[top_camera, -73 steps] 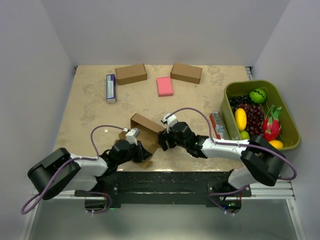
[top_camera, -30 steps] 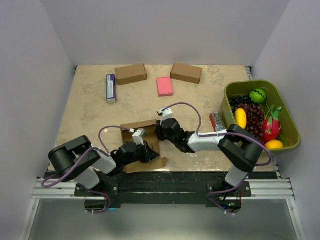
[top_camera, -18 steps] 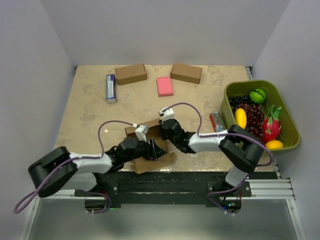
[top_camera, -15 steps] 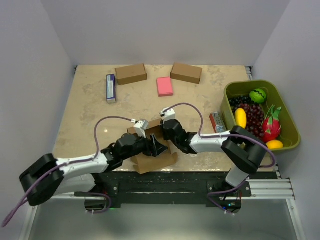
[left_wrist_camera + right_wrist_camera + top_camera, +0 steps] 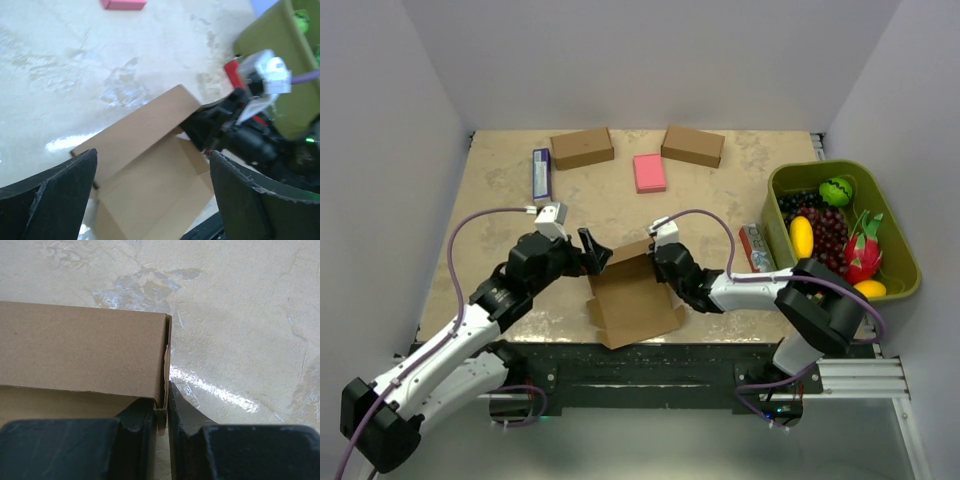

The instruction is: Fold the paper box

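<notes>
Cardboard paper box [image 5: 632,300] is lying creased on mottled bench [image 5: 500,200], right jaws pinching its thin wall, left jaws gaping wide.

Overhead, close wrists; shared paper box [image 5: 634,300]

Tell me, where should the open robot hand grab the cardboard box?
Best guess: the left end of the box's standing back wall, coming from the left. That wall is thin and upright, so it fits between the open left fingers, and the right fingers pinch its right end.
</notes>
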You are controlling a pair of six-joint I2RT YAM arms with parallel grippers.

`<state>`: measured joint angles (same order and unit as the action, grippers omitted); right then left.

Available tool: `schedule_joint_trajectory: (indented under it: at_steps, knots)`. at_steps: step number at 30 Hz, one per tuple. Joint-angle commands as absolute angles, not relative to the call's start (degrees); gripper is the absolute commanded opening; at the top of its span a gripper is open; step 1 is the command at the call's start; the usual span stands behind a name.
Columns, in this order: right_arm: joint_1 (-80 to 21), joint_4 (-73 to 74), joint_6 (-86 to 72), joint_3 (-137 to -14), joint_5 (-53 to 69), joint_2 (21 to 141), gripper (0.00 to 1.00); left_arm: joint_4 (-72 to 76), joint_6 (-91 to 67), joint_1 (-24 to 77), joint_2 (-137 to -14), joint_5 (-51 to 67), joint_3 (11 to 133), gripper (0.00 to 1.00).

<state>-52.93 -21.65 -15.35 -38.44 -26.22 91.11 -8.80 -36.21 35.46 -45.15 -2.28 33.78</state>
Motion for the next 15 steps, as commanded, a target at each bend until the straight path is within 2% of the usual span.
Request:
schedule_joint_trajectory:
  at_steps: [1,6,15]
  knots:
    - [-52.82,-23.91,-14.5,-37.71,-28.13,89.3,0.14,-12.67,-34.01,31.57,-47.72,-2.2,31.3,0.97]
    - [-52.91,-23.99,-14.5,-37.09,-27.77,88.68,0.14,-4.67,-36.73,28.74,-48.69,-0.35,26.46,0.91]
    - [-52.82,-24.17,-14.68,-36.74,-27.77,89.03,0.13,4.48,-39.46,26.63,-51.94,2.46,21.89,0.71]
